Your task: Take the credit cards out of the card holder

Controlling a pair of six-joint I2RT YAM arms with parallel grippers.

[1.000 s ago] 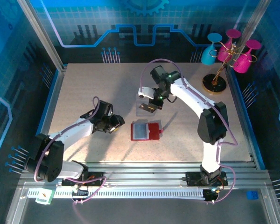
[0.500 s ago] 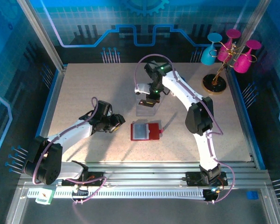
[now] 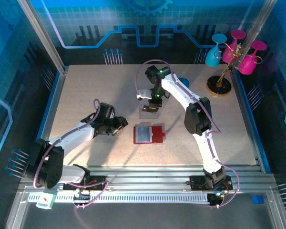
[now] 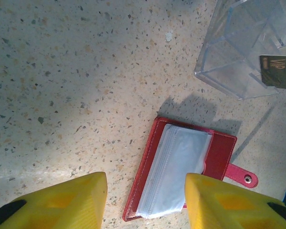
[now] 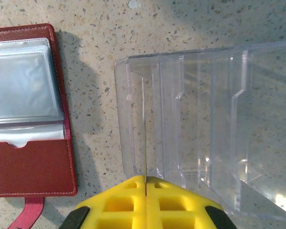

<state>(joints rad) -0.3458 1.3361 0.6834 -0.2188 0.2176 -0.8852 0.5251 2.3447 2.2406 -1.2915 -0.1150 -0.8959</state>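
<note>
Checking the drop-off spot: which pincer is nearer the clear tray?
Right. The right pincer, shut on a dark card, is at the clear tray; the left pincer, open, is farther off by the red wallet.

Top camera giving you whole table from high behind, looking down, far. Both wrist cameras looking down from close, right one nearer. All three sharing red card holder and clear tray beside it.

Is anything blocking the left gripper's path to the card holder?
Nothing visible does. Only bare table lies between the left gripper, jaws open, and the opened card holder. The clear tray stands beyond the holder, off that path.
</note>
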